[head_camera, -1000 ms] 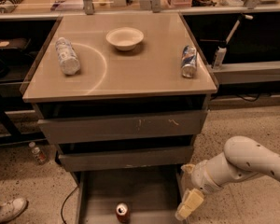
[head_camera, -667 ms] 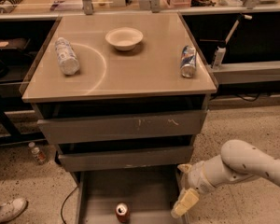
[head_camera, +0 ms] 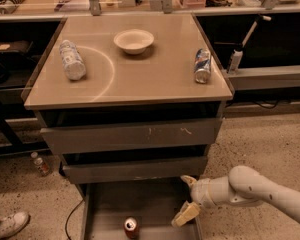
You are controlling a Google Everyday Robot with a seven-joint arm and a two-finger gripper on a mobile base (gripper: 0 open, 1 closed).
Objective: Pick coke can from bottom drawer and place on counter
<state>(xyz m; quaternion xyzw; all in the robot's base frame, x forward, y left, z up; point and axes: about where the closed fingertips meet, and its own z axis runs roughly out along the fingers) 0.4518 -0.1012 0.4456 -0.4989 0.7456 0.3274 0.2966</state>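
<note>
Edging a little farther left over the past second, the robot's white arm [head_camera: 260, 191] had carried its gripper [head_camera: 180, 201] in over the right wall of the open drawer, while everything else kept its place. The tan worktop [head_camera: 150, 79], where the can was bound, carried a white bowl [head_camera: 134, 40] at the back centre. A clear plastic bottle [head_camera: 72, 59] lay on its side to the left, and a blue-and-silver can [head_camera: 202, 66] sat close to the right edge. The broad bare stretch along the front edge looked the likeliest landing room.

Beneath it two grey drawers [head_camera: 132, 136] sat shut, directly above the back of the bottom drawer [head_camera: 140, 196]. That drawer was pulled out toward the camera, evidently so its contents could be reached from above. The gripper hung low at the drawer's right side, its two tan fingers spread wide, one above the other, holding nothing and apparently readied for a sideways reach.

The coke can [head_camera: 131, 227] stood upright on the drawer floor near its front. It was to the left of the gripper and apart from it, with bare floor between them and no obstacle in the way. The judged risks were the thin right wall beside the wrist and the shut drawer fronts above, which seemed to leave little headroom unless the can came out forward first.
</note>
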